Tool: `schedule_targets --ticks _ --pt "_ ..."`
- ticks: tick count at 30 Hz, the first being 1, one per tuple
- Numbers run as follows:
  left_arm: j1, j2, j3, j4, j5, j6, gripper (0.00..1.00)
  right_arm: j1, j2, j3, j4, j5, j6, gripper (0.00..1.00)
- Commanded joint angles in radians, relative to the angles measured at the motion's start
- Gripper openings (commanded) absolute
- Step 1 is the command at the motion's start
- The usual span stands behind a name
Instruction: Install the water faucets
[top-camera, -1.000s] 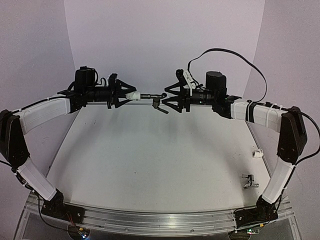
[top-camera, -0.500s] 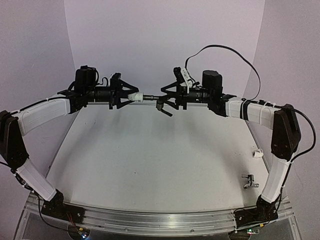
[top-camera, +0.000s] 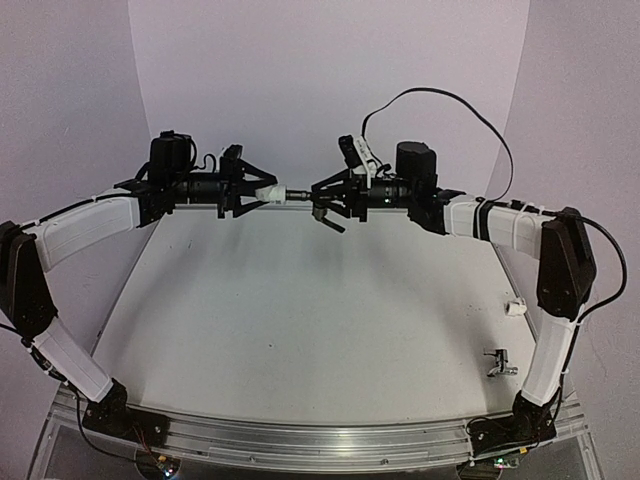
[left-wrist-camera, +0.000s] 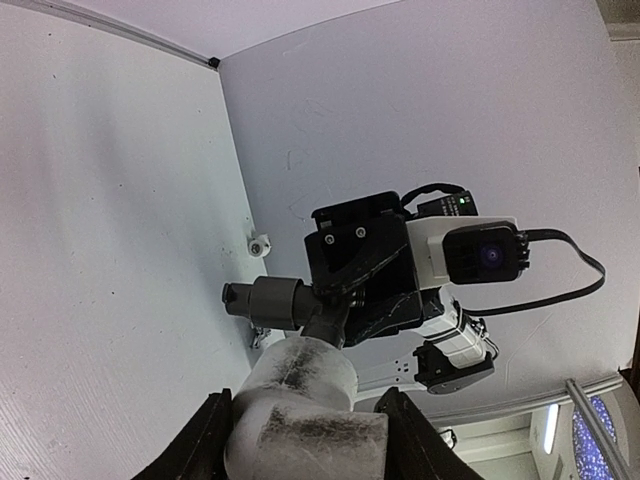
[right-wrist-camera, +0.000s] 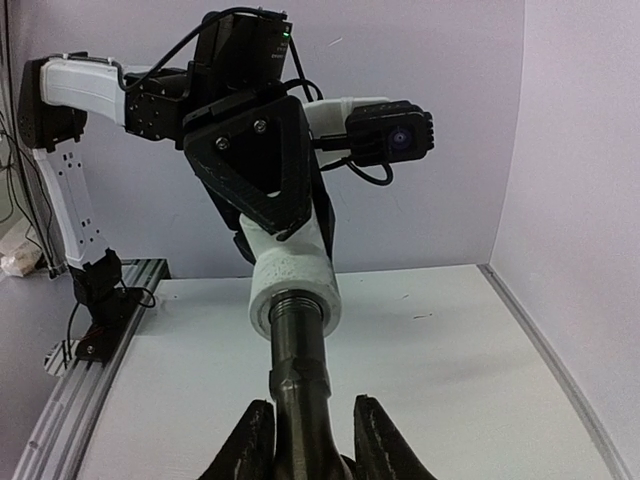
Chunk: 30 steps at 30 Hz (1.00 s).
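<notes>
The right gripper has slid left along the dark faucet and its fingers have drawn in from a wide spread; they now sit close on either side of the tap's body, one apparently against the metal, though whether both are pressing I cannot tell. The left gripper has not shifted: its fingers are clamped on the white fitting, held above the far edge of the table, with the faucet's threaded end seated in the fitting's mouth. Both arms thus meet on one joined piece, so the likely step is turning the tap home, which needs a firm grip first. The silver faucet lies untouched near the right arm's base, a spare white fitting just beyond it
</notes>
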Motion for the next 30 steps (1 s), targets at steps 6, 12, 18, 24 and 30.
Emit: schedule_targets --ticks 6,12,18,24,30 --pt "-0.003 -0.032 0.095 0.077 0.067 0.135 0.0 0.006 -0.005 0.031 0.035 -0.007 0.13 0.09" --pt "-0.005 -0.049 0.094 0.078 0.055 0.404 0.0 0.006 -0.019 0.03 0.044 0.051 0.327 0.0" --pt "-0.006 -0.103 0.05 0.078 0.053 0.871 0.0 0.007 -0.034 0.047 0.054 0.061 0.551 0.0" --pt "-0.035 -0.146 0.003 0.08 0.154 1.292 0.0 0.004 -0.033 0.086 0.054 -0.01 0.773 0.0" --pt "-0.046 -0.178 -0.01 0.081 0.311 1.581 0.0 0.003 -0.029 0.139 0.057 -0.096 0.926 0.0"
